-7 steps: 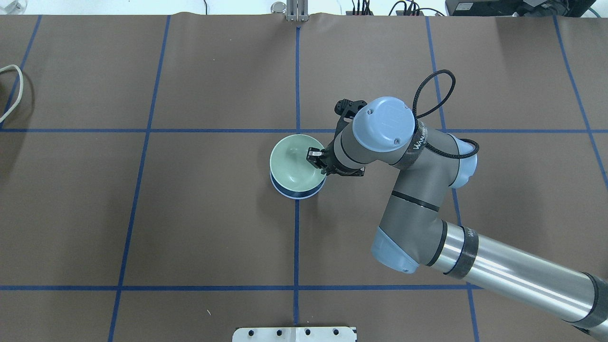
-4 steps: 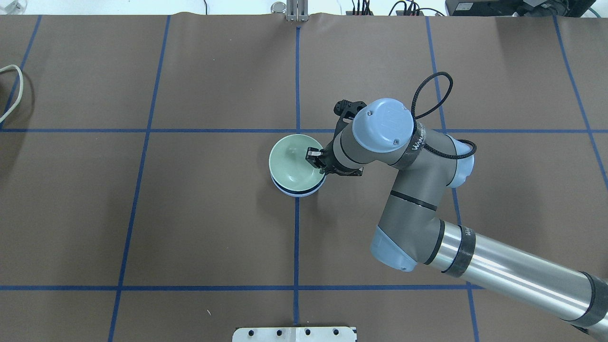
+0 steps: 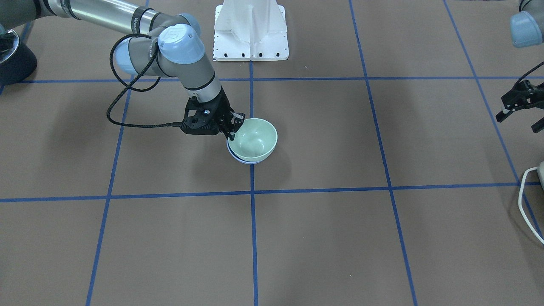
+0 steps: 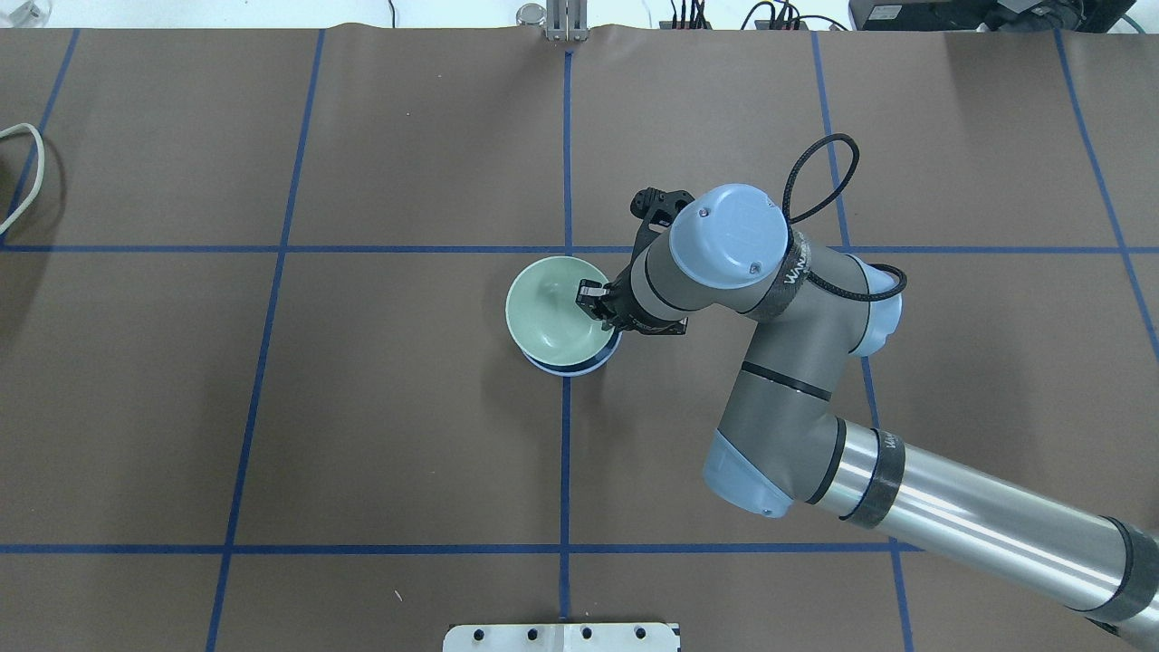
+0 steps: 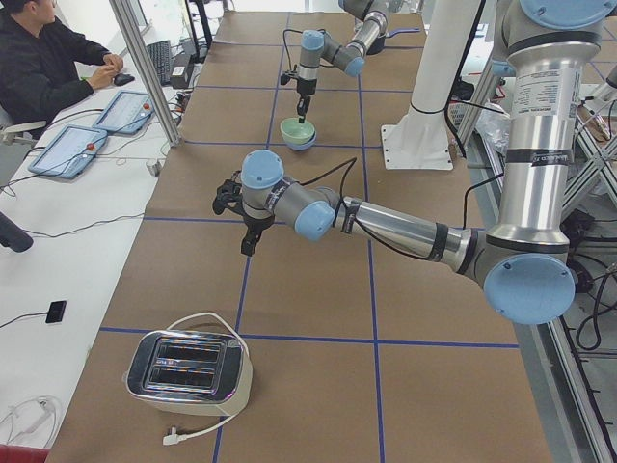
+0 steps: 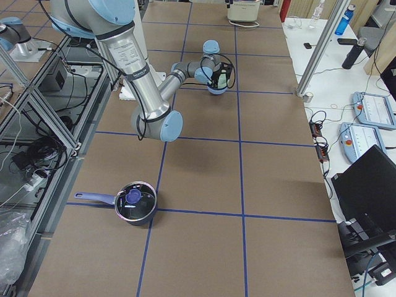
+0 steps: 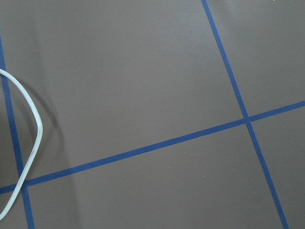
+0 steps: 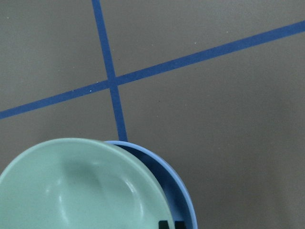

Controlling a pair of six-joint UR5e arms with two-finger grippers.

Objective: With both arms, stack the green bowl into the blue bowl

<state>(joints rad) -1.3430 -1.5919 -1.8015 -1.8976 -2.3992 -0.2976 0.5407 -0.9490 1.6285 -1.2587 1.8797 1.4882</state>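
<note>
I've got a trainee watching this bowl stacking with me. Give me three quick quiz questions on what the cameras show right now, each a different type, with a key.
1. True or false: the green bowl sits level and fully seated in the blue bowl.
2. Which gripper is at the green bowl's rim? A) left gripper B) right gripper C) both
3. Fill in: the appliance with a white cord at the table's left end is a ____.

Key:
1. False. It sits tilted and off-centre, with the blue rim showing on one side.
2. B. The right gripper is shut on the rim; the left one hangs far off, open.
3. Toaster.
</note>
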